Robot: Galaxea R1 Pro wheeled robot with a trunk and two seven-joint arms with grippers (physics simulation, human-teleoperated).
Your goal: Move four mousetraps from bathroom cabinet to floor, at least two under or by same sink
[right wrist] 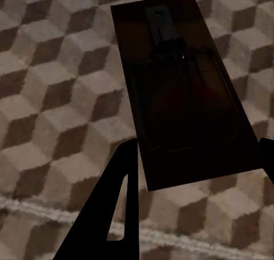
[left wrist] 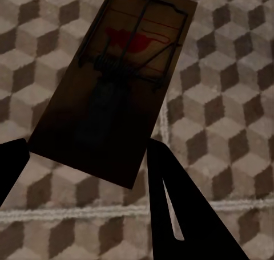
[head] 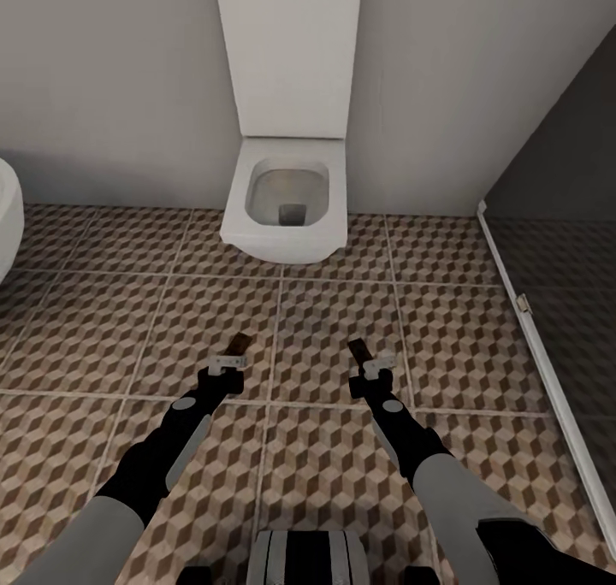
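Each of my grippers is shut on a mousetrap above the bathroom floor. In the head view, the left gripper holds a small brown mousetrap that sticks out forward. The right gripper holds another mousetrap the same way. In the left wrist view, the mousetrap shows its wire spring and a red mark, clamped between dark fingers. The right wrist view has the other mousetrap in shadow between the fingers. The cabinet and the sink are out of view.
A white toilet stands against the grey wall straight ahead, about one tile beyond the grippers. A rounded white fixture's edge shows at the far left. A dark glass partition with a white base rail runs along the right.
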